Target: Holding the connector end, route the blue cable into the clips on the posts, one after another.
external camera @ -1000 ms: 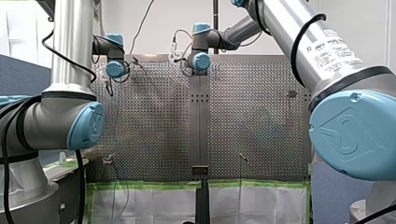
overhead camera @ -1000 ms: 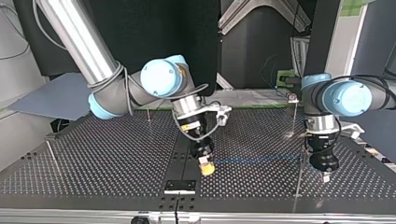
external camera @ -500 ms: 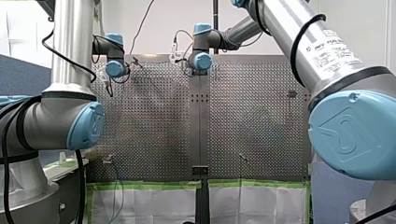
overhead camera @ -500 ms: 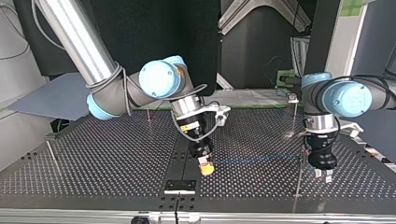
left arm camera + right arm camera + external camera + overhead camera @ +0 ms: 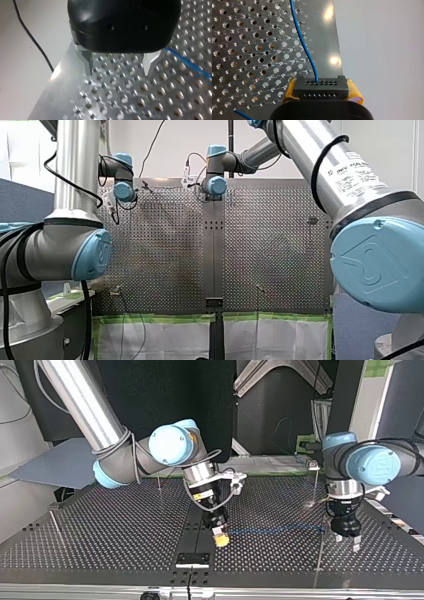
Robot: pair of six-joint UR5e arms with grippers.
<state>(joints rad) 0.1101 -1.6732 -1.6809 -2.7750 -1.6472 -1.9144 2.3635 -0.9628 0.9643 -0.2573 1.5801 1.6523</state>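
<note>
Since a second ago my left gripper [image 5: 348, 543] has edged up and right in the top view, just right of the near post [image 5: 319, 554], metal fingers [image 5: 88, 61] apart, while my right gripper [image 5: 221, 540] clamps the connector [image 5: 321, 87], blue cable [image 5: 272, 531] running level rightward to that post.

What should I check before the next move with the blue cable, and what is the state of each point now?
1. My right gripper is shut on the connector: ok.
2. The blue cable leaves the connector without a kink: ok.
3. My left gripper is open, with nothing between its fingers: ok.
4. The cable runs beside the left fingers, not between them: ok.
5. The cable is seated on the post next to my left gripper: cannot tell.
</note>
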